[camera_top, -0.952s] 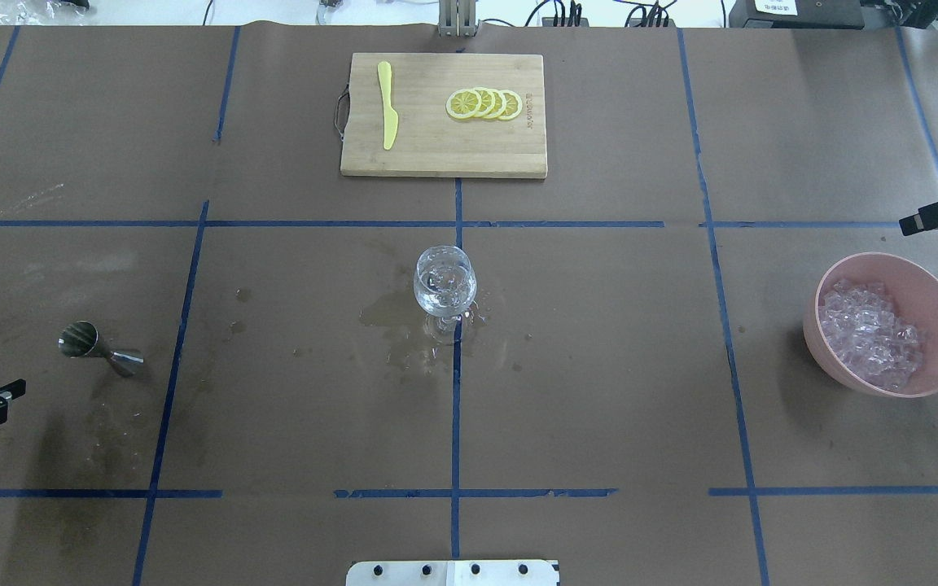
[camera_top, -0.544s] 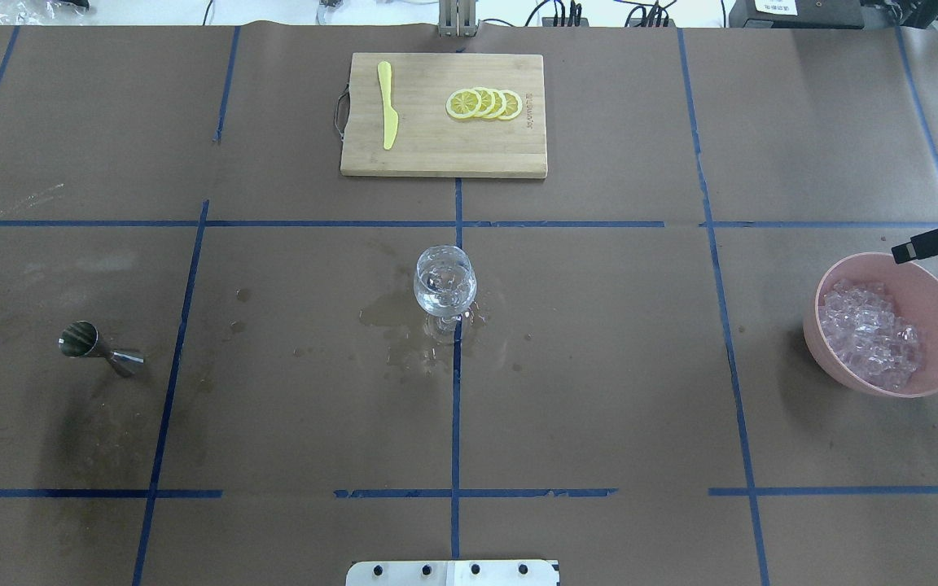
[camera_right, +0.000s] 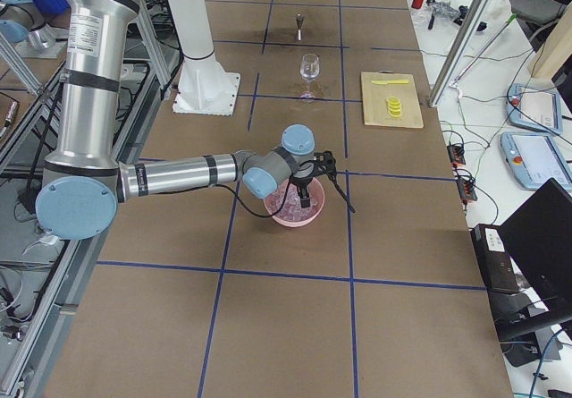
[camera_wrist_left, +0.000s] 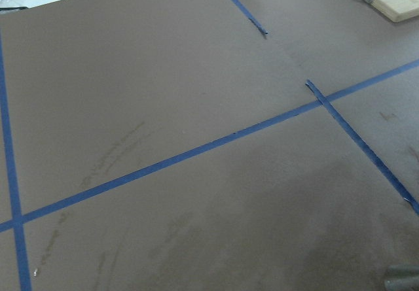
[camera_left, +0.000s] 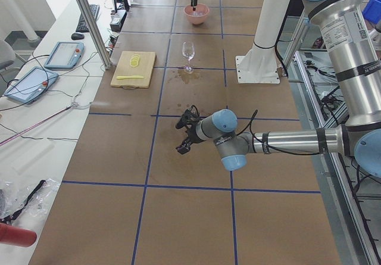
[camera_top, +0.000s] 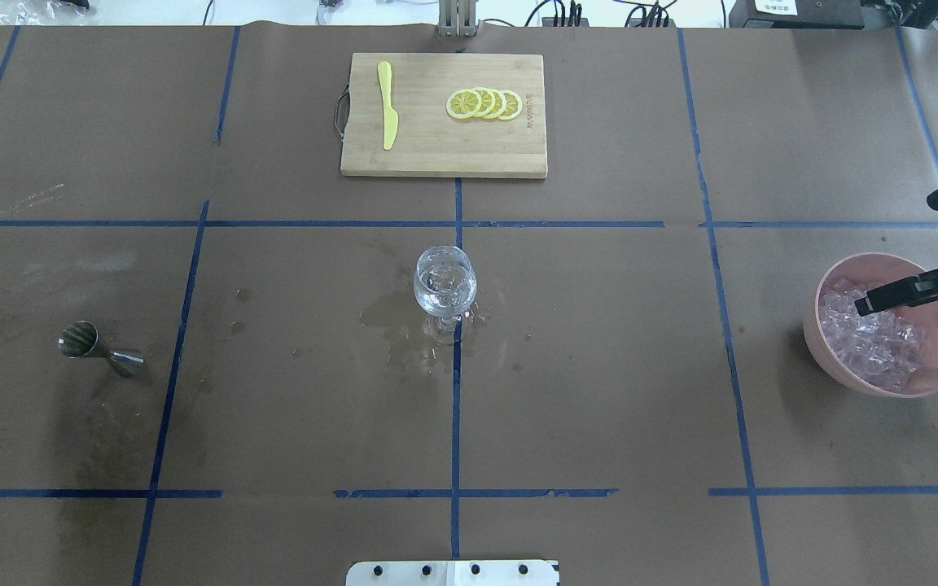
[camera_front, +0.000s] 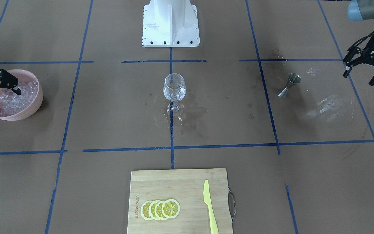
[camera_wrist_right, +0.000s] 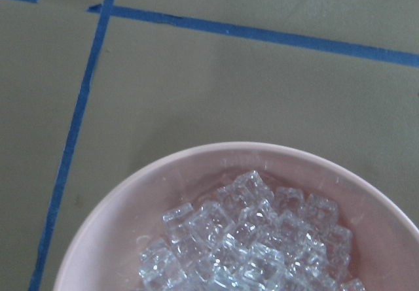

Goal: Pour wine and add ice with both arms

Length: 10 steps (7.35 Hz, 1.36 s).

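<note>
A clear wine glass (camera_top: 444, 285) stands at the table's centre with a little clear wine in its bowl; it also shows in the front view as the glass (camera_front: 174, 89). At the robot's right, a pink bowl (camera_top: 823, 346) holds the ice (camera_top: 876, 346). My right gripper (camera_top: 899, 254) hangs open over that bowl, one finger above the ice (camera_front: 11, 100). The right wrist view looks down on the ice (camera_wrist_right: 249, 239). My left gripper (camera_front: 359, 79) is open and empty, out beyond the steel jigger (camera_front: 289, 85).
A wooden cutting board (camera_top: 444, 155) at the far side carries lemon slices (camera_top: 485, 104) and a yellow knife (camera_top: 387, 106). A wet patch (camera_top: 387, 313) darkens the paper beside the glass. The jigger (camera_top: 98, 348) sits at the left. The white pedestal (camera_front: 170, 22) stands in front of the glass.
My right gripper has swung in from the far right edge to above the pink bowl. The left gripper has drawn back out of the overhead view's left edge.
</note>
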Each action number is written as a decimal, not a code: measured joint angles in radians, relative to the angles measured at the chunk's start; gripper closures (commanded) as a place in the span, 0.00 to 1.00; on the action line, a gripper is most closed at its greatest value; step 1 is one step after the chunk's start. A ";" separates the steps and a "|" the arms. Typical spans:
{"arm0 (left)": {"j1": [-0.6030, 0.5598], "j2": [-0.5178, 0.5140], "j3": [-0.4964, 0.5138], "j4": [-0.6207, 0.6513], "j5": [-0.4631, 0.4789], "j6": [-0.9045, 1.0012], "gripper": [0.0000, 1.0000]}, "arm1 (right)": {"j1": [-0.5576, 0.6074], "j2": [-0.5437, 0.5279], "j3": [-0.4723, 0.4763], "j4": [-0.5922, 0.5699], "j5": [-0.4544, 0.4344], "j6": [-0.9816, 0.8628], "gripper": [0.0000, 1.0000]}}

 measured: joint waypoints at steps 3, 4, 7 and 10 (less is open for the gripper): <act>-0.017 -0.003 -0.005 0.008 -0.006 0.001 0.00 | -0.045 -0.019 -0.001 0.001 -0.012 0.008 0.06; -0.019 0.001 -0.009 0.006 -0.005 0.001 0.00 | -0.053 -0.018 -0.002 0.001 -0.017 0.010 0.17; -0.024 0.007 -0.013 0.001 -0.002 0.000 0.00 | -0.060 -0.014 -0.004 0.002 -0.044 0.009 0.40; -0.026 0.008 -0.013 -0.001 -0.001 0.000 0.00 | -0.062 -0.012 -0.006 0.002 -0.051 0.007 1.00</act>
